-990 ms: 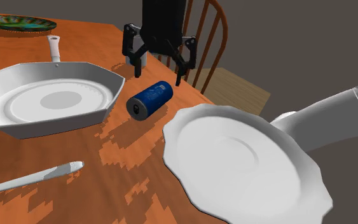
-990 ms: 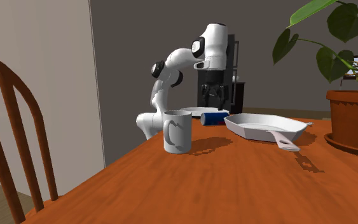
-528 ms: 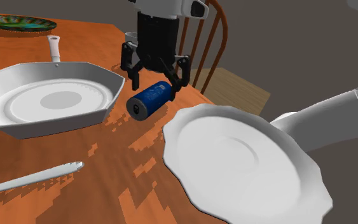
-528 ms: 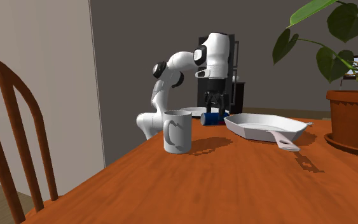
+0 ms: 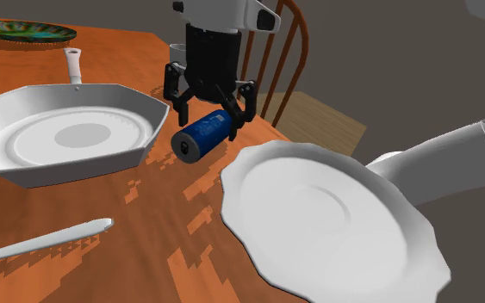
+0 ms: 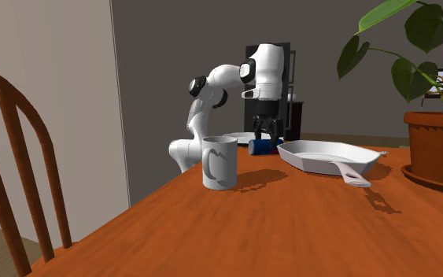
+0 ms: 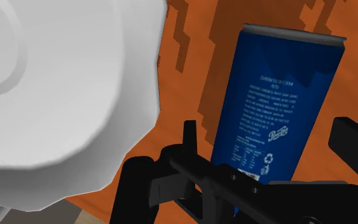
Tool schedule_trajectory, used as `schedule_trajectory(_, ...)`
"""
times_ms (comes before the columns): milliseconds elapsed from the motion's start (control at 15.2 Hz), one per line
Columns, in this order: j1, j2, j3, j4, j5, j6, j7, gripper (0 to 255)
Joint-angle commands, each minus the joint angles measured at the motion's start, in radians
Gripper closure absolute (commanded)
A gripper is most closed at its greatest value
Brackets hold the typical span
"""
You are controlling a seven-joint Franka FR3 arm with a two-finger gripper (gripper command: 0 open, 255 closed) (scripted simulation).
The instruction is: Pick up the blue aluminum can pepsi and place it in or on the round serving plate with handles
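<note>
The end effector (image 5: pixel 208 123) straddles the blue can (image 5: pixel 199 138) and covers its far end in the shoulder view. From the wrist view, the black body covers only the can's lower part. Behind the end effector, the mug (image 5: pixel 177 53) is down to a sliver. On the desk (image 5: pixel 171 250), the white plate (image 5: pixel 318 215) runs off the bottom edge, and the pan (image 5: pixel 68 129) and the utensil (image 5: pixel 51 237) off the left. In the second exterior view the can is too small to tell whether the fingers touch it, and the mug blocks part of the plate.
</note>
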Motion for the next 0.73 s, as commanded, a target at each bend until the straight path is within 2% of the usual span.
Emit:
schedule_trajectory(0,0.0,0.0,0.0,0.0,0.0,0.0,0.0,255)
schedule_trajectory(660,-0.002,0.003,-0.003,0.014,-0.003,-0.012,0.002,255)
